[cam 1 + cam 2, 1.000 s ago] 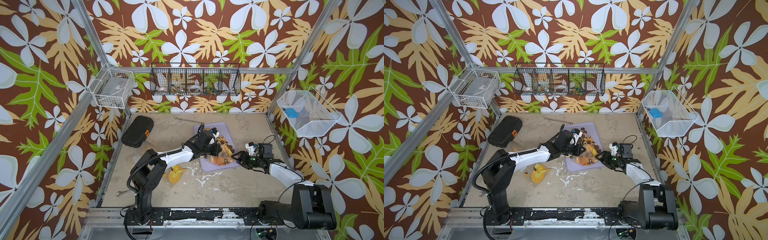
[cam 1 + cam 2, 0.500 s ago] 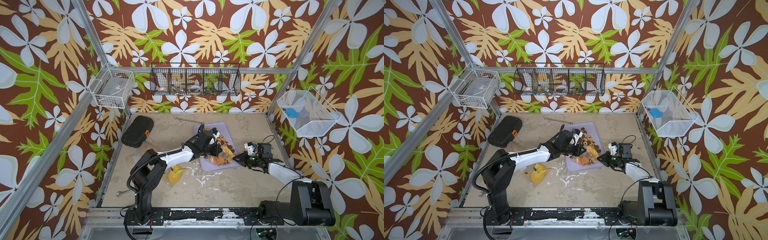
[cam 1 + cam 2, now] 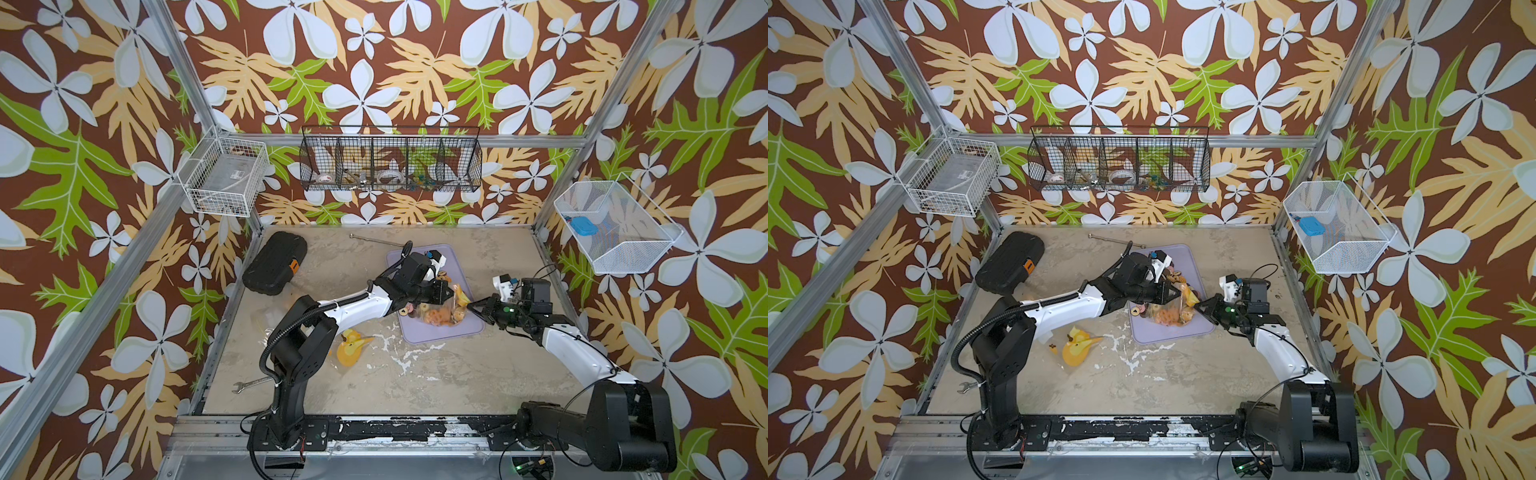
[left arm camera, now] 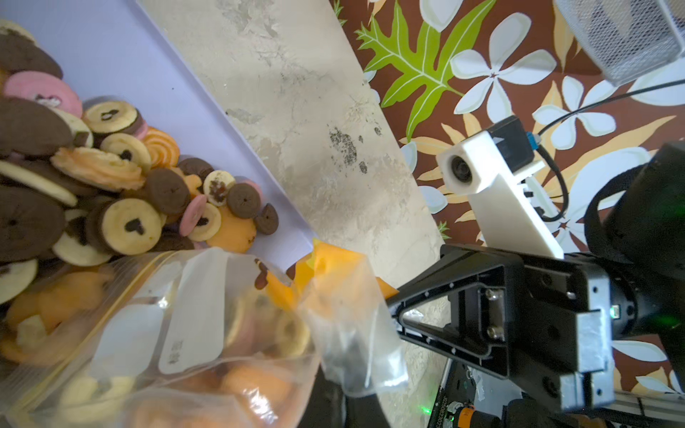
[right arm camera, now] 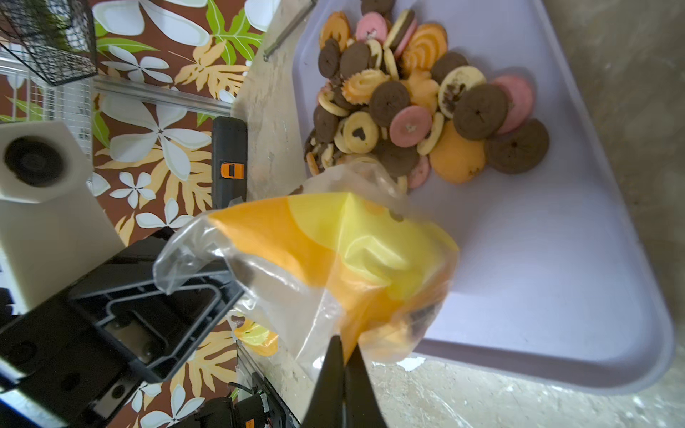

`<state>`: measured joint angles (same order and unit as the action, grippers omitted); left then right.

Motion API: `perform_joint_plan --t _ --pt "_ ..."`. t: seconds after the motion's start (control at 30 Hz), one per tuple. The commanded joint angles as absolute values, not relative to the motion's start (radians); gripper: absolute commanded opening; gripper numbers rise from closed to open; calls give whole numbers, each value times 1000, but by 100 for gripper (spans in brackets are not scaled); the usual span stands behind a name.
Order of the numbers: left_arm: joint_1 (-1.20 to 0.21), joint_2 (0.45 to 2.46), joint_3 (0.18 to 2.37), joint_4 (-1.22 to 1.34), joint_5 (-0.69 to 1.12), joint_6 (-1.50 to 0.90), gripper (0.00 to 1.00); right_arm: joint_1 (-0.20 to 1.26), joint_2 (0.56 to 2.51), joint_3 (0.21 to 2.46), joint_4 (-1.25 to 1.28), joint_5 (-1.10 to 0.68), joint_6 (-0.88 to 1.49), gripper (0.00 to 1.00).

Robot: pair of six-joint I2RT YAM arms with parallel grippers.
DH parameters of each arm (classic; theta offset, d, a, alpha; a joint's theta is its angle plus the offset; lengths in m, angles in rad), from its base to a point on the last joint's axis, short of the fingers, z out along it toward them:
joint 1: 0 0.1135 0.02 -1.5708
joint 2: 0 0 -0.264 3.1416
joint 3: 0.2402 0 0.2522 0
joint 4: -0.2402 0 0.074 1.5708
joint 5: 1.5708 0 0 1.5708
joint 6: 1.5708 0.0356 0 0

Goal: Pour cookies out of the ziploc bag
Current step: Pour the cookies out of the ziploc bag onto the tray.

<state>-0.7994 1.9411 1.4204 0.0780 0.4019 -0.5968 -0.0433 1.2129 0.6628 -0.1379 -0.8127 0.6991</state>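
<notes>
L gripper (image 3: 449, 292) clamped on ziploc bag (image 3: 438, 316) | R gripper (image 3: 471, 306) pinching bag's other corner | cookies (image 5: 407, 107) piled on tray (image 5: 556, 278), some inside bag

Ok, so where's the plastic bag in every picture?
In a top view: the bag is mid-table, over the near half of the purple tray.
In a top view: the same spot, over the tray.
Left wrist view: close up, next to the cookies.
Right wrist view: in the middle, cookies behind it.
Shared landmark: the purple tray.
</notes>
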Motion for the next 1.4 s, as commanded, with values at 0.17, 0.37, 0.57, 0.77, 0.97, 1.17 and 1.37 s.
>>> perform_joint_plan --t 0.17,0.37,0.57,0.77,0.97,1.17,1.37 --pt "-790 1999 1541 41 426 -576 0 -43 1185 700 -156 -771 712 0" --pt "-775 1987 1537 16 416 -564 0 -43 1192 715 -150 -765 719 0" --pt "-745 1932 1448 38 406 -567 0 -43 1179 740 -101 -781 760 0" --pt "-708 1894 1374 42 394 -562 0 -28 1209 709 0 -795 798 0" --pt "-681 1870 1337 17 391 -550 24 40 1278 725 73 -750 822 0" --pt "-659 1761 1259 7 361 -527 83 96 1352 753 123 -712 856 0" --pt "-539 1620 1150 -14 384 -533 100 145 1414 832 125 -680 877 0"
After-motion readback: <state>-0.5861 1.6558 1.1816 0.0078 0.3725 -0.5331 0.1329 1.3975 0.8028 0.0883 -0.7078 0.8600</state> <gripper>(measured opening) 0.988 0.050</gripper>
